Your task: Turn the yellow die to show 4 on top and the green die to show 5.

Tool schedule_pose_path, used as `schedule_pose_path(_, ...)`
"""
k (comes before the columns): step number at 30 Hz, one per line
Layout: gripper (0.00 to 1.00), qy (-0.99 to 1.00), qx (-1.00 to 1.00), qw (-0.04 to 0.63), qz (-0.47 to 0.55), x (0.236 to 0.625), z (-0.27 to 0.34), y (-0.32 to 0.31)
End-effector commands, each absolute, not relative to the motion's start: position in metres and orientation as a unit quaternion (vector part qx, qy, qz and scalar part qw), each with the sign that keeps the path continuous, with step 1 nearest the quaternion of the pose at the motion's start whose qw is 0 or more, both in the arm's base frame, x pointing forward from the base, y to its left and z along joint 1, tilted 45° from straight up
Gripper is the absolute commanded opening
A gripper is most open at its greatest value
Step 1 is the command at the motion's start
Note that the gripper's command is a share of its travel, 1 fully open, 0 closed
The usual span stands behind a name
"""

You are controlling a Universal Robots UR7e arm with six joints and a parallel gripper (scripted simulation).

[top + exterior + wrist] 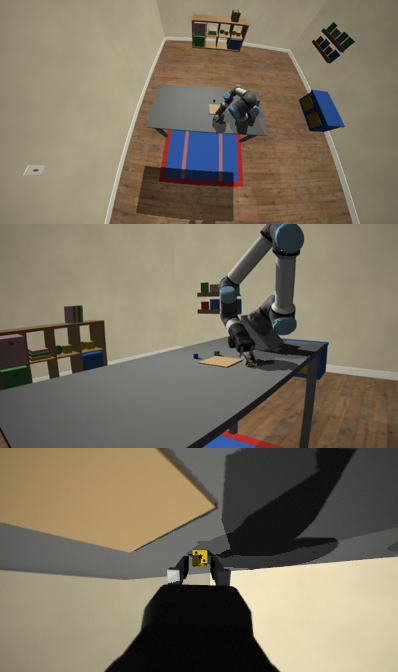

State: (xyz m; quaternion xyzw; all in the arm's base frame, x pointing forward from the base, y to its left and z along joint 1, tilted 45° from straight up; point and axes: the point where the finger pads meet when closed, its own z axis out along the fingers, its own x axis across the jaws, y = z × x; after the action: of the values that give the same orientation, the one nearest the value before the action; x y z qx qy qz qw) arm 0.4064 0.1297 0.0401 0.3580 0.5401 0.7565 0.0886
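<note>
Yellow die off the mat!

The yellow die was seen on the table, just beside the mat, framed by 2 parted fingers of the tilted gripper, unclamped! 2 dice, blue and green, were also left off it.

Tabletop matt, smooth; flr wood w/ visible grain.
</note>
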Motion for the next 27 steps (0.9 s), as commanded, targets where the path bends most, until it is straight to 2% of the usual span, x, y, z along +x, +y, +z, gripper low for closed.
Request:
schedule_pose_path(1,0.70,0.540,0.358,0.089,0.756,0.407,0.040,0.129)
schedule_pose_path(27,0.70,0.540,0.358,0.089,0.757,0.394,0.037,0.114)
